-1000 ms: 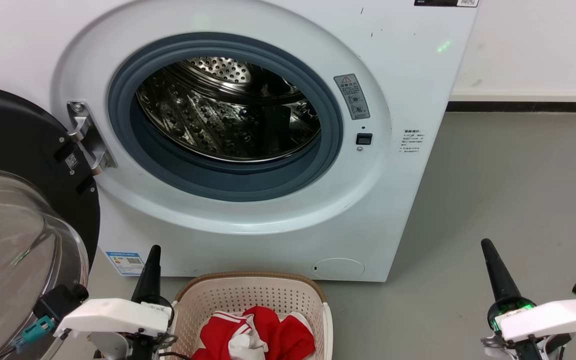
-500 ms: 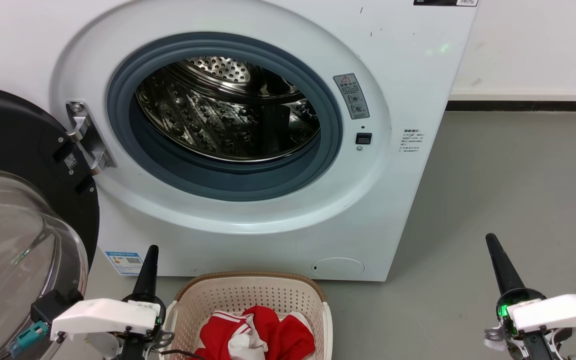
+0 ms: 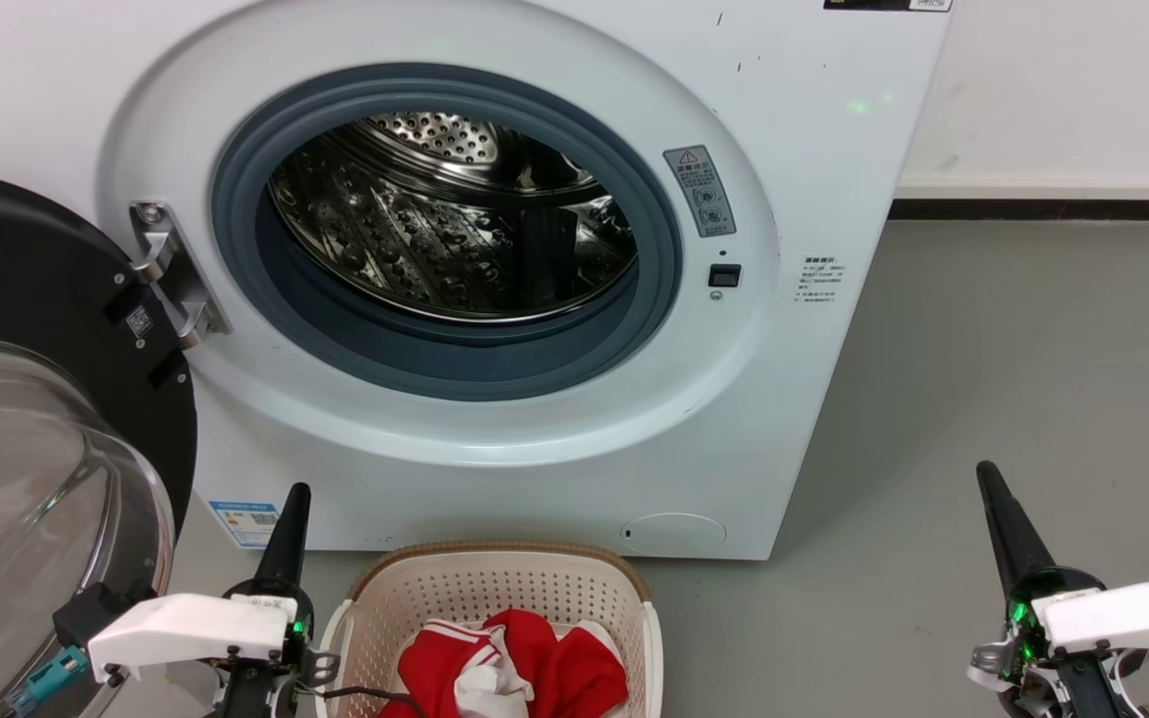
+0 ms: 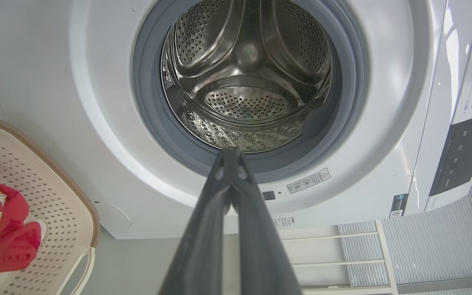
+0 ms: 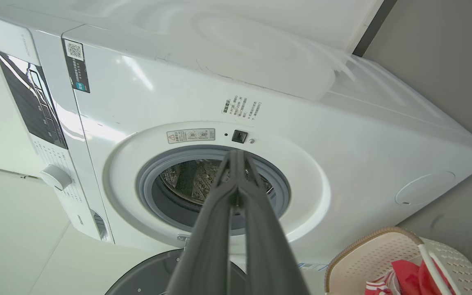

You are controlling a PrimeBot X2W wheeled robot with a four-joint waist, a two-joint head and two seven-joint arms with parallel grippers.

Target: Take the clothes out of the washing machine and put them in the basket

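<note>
Moved: left gripper (image 3: 296, 492) is shifted slightly left, right gripper (image 3: 984, 469) slightly right.
Fingers: both pairs are pressed together, pointed at washing machine (image 3: 814, 150).
Load: clothes (image 3: 574, 678) are heaped in basket (image 3: 495, 554) before it, long axis left-right.

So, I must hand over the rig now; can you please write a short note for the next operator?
Left end effector: shut, empty, raised in front of the drum.
Right end effector: shut, empty, raised to the front right of the washing machine.
The clothes lie in the basket, in front of the machine.
The drum shows no fabric; the door stands open.
Done: unloading, as far as visible. Left: likely nothing; maybe check the drum's hidden front edge.
</note>
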